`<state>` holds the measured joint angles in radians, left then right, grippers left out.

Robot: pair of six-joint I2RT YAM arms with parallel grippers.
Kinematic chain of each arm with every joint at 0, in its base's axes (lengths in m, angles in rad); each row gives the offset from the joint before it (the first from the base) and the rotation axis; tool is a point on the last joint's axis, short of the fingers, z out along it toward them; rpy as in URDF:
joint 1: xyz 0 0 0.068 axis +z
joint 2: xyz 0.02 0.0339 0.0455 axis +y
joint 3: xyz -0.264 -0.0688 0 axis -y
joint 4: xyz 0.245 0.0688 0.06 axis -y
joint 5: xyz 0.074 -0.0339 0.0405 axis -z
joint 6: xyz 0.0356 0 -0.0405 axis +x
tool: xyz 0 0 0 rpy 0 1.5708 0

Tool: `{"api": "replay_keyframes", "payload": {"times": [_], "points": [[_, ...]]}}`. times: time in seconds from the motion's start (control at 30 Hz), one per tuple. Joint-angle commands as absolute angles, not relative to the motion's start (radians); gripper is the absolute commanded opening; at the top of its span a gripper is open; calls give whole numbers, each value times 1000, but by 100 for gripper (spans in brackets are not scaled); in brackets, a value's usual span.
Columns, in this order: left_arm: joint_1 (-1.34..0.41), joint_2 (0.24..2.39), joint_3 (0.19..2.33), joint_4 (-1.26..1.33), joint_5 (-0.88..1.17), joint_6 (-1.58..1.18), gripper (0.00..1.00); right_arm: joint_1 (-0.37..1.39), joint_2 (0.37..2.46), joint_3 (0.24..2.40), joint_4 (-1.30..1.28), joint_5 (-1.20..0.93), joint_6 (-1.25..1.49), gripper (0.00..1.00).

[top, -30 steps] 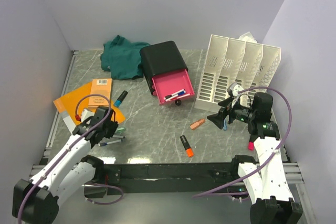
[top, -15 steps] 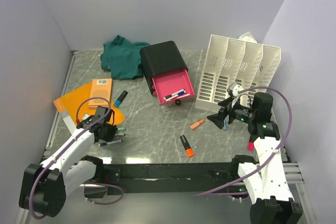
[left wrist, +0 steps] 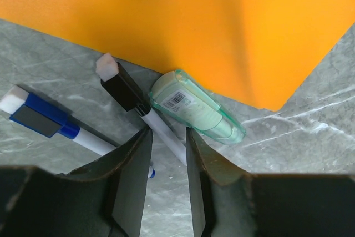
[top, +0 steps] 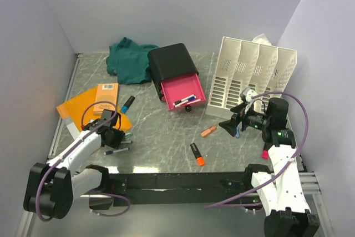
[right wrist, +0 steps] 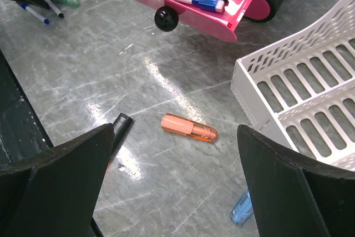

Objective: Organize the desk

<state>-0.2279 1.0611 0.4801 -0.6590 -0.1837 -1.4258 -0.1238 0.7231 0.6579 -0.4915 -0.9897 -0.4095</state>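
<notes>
The desk (left wrist: 288,137) sits right under our left gripper (left wrist: 167,142), its fingers (left wrist: 130,181) slightly parted around the black-capped marker (left wrist: 125,90); right gripper (top: 228,124) gapes empty. Stone's probably slick and the marker light and stiff, so we pinch mid-barrel

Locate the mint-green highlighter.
In the left wrist view, the highlighter lies on the desk at the edge of the orange folder, just beyond the left gripper and beside a black-capped marker.

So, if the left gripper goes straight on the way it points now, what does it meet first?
Most likely the black-capped marker: its white barrel lies between the jaws of the left gripper. Under it is the desk. Depth is unclear.
</notes>
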Motion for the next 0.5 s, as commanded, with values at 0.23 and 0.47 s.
{"api": "replay_keyframes", "payload": {"times": [0.23,0.47], "points": [[-224,1126,445,-703,-100,-1417,32,-137,710,686,-476,-1012,-411,100],[-225,1143,445,-695,-81,-1402,29,-138,707,687,-476,-1012,-411,100]]}}
